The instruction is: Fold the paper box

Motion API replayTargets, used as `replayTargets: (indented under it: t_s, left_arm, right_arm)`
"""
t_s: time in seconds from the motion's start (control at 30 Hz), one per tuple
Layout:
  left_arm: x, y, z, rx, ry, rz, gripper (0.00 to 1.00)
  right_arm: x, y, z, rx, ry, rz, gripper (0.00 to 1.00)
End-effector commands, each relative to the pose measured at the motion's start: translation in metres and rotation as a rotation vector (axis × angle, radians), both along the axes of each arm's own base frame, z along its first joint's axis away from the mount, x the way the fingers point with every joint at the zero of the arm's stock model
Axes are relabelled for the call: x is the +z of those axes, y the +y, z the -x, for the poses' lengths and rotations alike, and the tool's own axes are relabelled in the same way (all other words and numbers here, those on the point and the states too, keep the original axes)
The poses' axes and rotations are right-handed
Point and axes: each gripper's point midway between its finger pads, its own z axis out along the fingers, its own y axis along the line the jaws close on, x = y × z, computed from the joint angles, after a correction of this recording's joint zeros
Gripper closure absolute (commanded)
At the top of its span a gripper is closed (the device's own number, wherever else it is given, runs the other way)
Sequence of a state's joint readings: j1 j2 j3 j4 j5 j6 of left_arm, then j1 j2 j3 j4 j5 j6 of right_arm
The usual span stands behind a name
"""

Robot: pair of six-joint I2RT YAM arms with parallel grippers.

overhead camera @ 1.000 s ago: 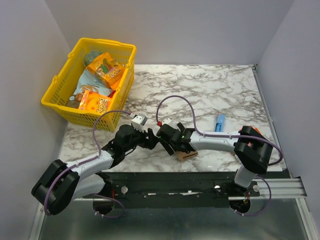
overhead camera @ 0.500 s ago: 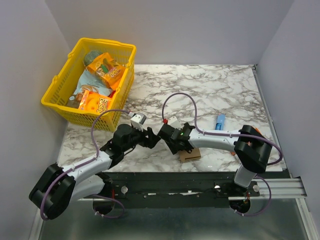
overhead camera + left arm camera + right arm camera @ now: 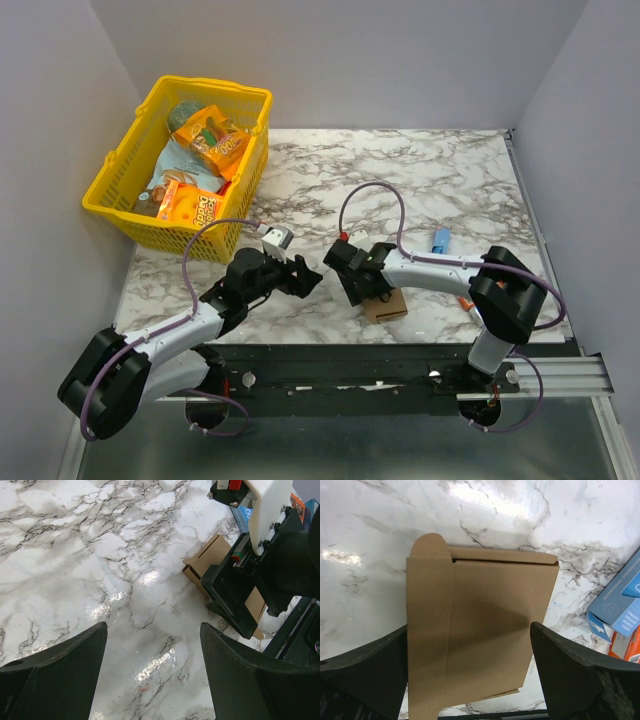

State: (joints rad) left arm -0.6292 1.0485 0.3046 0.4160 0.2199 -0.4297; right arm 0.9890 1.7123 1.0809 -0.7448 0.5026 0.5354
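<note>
- The box is lying flat on the table, low and just right of centre in the top view, close to the table's near edge.
- In the right wrist view it is showing as a plain brown rectangle, with a rounded tab sticking up at its upper left corner and a slit running along its top edge.
- The right gripper is hanging directly over the box with its jaws spread wide. One finger is sitting at the box's left edge and the other is overlapping its right edge.
- I cannot tell whether those fingers are touching the cardboard; the box is resting on the marble.
- The left gripper is hovering just left of the right gripper, at the centre of the top view. Its jaws are also wide, with only bare marble showing between them.
- The left wrist view is showing the box in the upper right, partly covered by the right gripper.
- A blue packet is lying to the right of the box, near it but apart.
- An orange item is peeking in below the blue packet at the right edge of the right wrist view.
- A yellow basket is standing in the upper left of the top view, holding orange snack packets.
</note>
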Motion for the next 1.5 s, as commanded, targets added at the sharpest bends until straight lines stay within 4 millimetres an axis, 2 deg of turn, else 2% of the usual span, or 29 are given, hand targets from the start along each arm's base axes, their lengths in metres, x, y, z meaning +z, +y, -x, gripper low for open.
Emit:
replayTargets:
  t_s: [0.0,0.13,0.2,0.23,0.37,0.47,0.57,0.6,0.63,0.7,0.77,0.83,1.0,1.07,1.13,1.17,1.2,1.23,1.3,1.37,1.4,1.47]
  left_arm:
    - [0.020,-0.003,-0.003,-0.016,-0.047,0.025,0.16]
    - [0.023,-0.003,-0.003,-0.015,-0.053,0.027,0.16]
    - [0.023,-0.002,-0.003,-0.014,-0.052,0.030,0.16]
    - [0.024,-0.002,-0.003,-0.014,-0.054,0.031,0.16]
    - [0.026,-0.002,-0.002,-0.011,-0.053,0.036,0.16]
    - [0.031,-0.001,-0.002,-0.009,-0.061,0.045,0.16]
    - [0.040,-0.001,-0.001,-0.010,-0.068,0.057,0.16]
    - [0.042,-0.002,0.000,-0.014,-0.068,0.063,0.16]
    - [0.049,-0.003,0.002,-0.026,-0.078,0.077,0.16]
    - [0.055,-0.005,0.004,-0.037,-0.087,0.095,0.16]
    - [0.063,-0.007,0.007,-0.059,-0.104,0.117,0.16]
    - [0.065,-0.008,0.010,-0.074,-0.114,0.128,0.14]
    - [0.064,-0.011,0.013,-0.097,-0.118,0.144,0.13]
    - [0.055,-0.009,0.013,-0.088,-0.111,0.137,0.13]
    - [0.044,-0.007,0.011,-0.070,-0.080,0.116,0.12]
    - [0.039,-0.007,0.011,-0.066,-0.068,0.108,0.12]
    - [0.037,-0.007,0.010,-0.061,-0.060,0.109,0.12]
    - [0.034,-0.006,0.008,-0.040,-0.040,0.111,0.12]
    - [0.034,-0.003,0.005,-0.008,-0.021,0.110,0.12]
    - [0.036,0.000,-0.001,0.035,-0.013,0.118,0.12]
    - [0.034,0.003,-0.002,0.059,0.002,0.113,0.12]
    - [0.038,0.013,-0.012,0.160,0.027,0.128,0.12]
  right_arm:
    - [-0.011,-0.008,0.015,-0.053,0.067,-0.031,0.00]
    - [-0.025,-0.023,0.024,-0.096,0.113,-0.006,0.00]
    - [-0.030,-0.026,0.026,-0.103,0.125,0.019,0.04]
    - [-0.031,-0.028,0.026,-0.102,0.127,0.029,0.07]
    - [-0.032,-0.028,0.027,-0.099,0.124,0.020,0.35]
    - [-0.023,-0.023,0.026,-0.081,0.115,-0.020,0.40]
    - [-0.004,-0.002,0.026,-0.017,0.125,-0.126,0.42]
    - [0.002,0.011,0.030,0.018,0.158,-0.192,0.42]
    - [0.016,0.024,0.028,0.044,0.138,-0.272,0.42]
    - [0.030,0.042,0.035,0.123,0.165,-0.368,0.42]
    - [0.047,0.055,0.032,0.166,0.144,-0.435,0.43]
    - [0.054,0.067,0.034,0.213,0.162,-0.491,0.45]
    - [0.052,0.083,0.040,0.299,0.224,-0.584,0.49]
    - [0.051,0.080,0.035,0.305,0.203,-0.562,0.49]
    - [0.055,0.075,0.030,0.311,0.175,-0.532,0.44]
    - [0.058,0.074,0.031,0.333,0.163,-0.513,0.40]
    - [0.062,0.069,0.022,0.318,0.104,-0.470,0.28]
    - [0.062,0.067,0.029,0.332,0.092,-0.418,0.22]
    - [0.063,0.057,0.022,0.282,0.020,-0.311,0.17]
    - [0.056,0.057,0.031,0.234,0.002,-0.229,0.17]
    - [0.056,0.054,0.026,0.197,-0.053,-0.182,0.17]
    - [0.041,0.055,0.035,0.137,-0.061,-0.121,0.18]
